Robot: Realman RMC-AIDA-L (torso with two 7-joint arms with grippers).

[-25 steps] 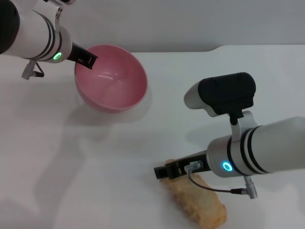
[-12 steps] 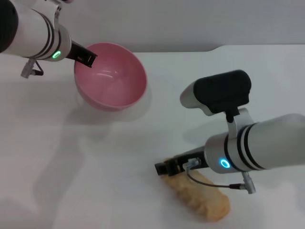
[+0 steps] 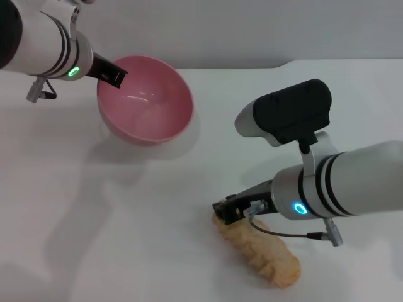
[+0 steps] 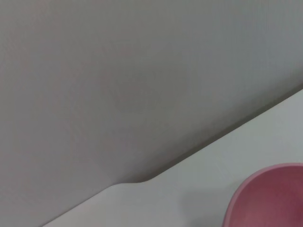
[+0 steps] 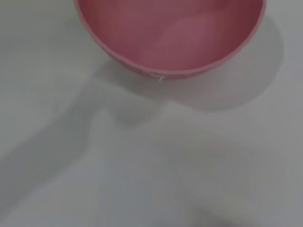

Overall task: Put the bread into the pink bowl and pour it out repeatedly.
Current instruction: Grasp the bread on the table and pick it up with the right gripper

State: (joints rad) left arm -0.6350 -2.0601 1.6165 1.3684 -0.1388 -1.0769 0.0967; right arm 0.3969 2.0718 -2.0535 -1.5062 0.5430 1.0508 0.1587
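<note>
**Right gripper settles on the loaf while the left keeps hold of the bowl**

The right gripper (image 3: 228, 211) sits low over the far end of the bread (image 3: 259, 251), its dark fingertips touching or just above the loaf's tip; whether its jaws are spread or shut cannot be told from here. The bread lies pale side up on the white table (image 3: 157, 214), stretching away from the jaws toward the robot and to its right. The pink bowl (image 3: 146, 107) stands well beyond the jaws, tipped slightly, nothing inside it. The left gripper (image 3: 113, 75) meets the bowl's far rim, apparently pinching it, with the bowl hanging just past its fingertips. From the right wrist the bowl's rim (image 5: 161, 71) shows ahead across bare table; from the left wrist only a slice of pink (image 4: 270, 198) shows.

The bread appears not yet lifted. The risk lies in the grasp: caught only at the very tip, the long loaf could swing down or slip free on the way across, or catch the bowl's rim and knock the bowl out of the left gripper's hold.
</note>
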